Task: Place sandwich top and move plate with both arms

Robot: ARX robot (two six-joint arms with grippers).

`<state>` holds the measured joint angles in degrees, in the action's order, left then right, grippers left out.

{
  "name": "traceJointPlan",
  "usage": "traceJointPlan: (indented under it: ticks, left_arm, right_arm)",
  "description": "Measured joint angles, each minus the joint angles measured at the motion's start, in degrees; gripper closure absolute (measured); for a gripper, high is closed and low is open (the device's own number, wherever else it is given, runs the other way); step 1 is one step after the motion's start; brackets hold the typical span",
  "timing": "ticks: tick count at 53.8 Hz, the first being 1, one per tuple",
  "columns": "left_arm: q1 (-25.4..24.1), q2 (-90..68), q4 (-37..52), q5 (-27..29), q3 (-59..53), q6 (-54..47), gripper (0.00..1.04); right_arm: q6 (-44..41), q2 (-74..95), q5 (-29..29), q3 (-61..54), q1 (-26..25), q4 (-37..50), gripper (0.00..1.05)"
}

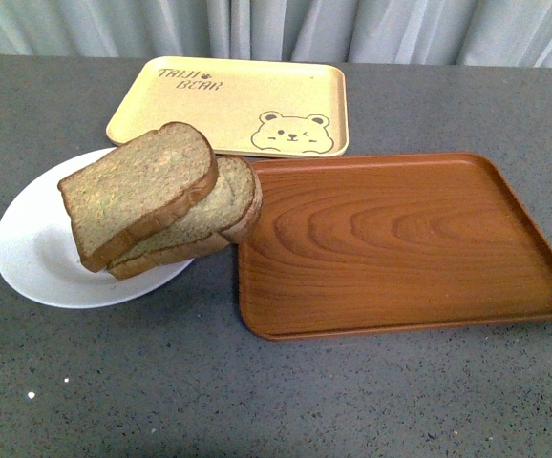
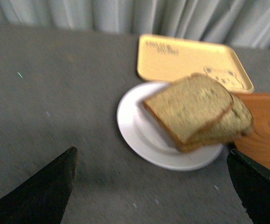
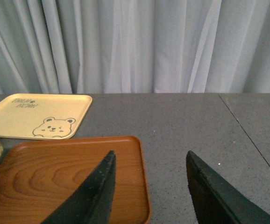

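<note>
Hidden: we saw the lower slice (image 1: 240,196) mostly under the sandwich top (image 1: 138,186).
Count: two slices, one plate (image 1: 37,253), beige tray (image 1: 228,100), wooden tray (image 1: 400,239).
Left gripper (image 2: 151,153), right gripper (image 3: 150,153): fingers were apart, empty.

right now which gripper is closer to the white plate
Left. The left gripper points at the plate, which lies just ahead of its open fingers. The right gripper is off over the brown tray, with the plate out of its view.
</note>
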<state>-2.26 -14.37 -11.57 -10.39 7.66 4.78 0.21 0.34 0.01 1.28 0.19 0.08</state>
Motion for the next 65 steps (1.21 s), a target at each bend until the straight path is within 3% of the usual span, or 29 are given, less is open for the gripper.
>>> traceJointPlan:
  ticks: [3, 17, 26, 33, 48, 65]
  left_arm:
    - [-0.7, -7.9, 3.0, -1.7, 1.8, 2.1, 0.09]
    - [-1.7, -47.1, 34.2, -3.1, 8.5, 12.8, 0.09]
    - [-2.4, -72.2, 49.1, -3.2, 11.5, 17.0, 0.09]
    - [-3.2, -84.0, 55.1, -3.4, 13.8, 19.3, 0.09]
    - [-4.5, -94.9, 59.5, -3.4, 17.1, 23.9, 0.09]
    - [-2.1, -99.7, 61.5, -5.1, 19.4, 33.4, 0.09]
  right_arm:
    - [0.0, 0.0, 0.0, 0.0, 0.0, 0.0, 0.49]
    - [0.0, 0.0, 0.0, 0.0, 0.0, 0.0, 0.08]
    - [0.0, -0.1, 0.0, 0.0, 0.0, 0.0, 0.09]
    - [0.0, -0.1, 0.0, 0.0, 0.0, 0.0, 0.09]
    - [0.0, -0.1, 0.0, 0.0, 0.0, 0.0, 0.09]
    - [0.0, -0.1, 0.0, 0.0, 0.0, 0.0, 0.09]
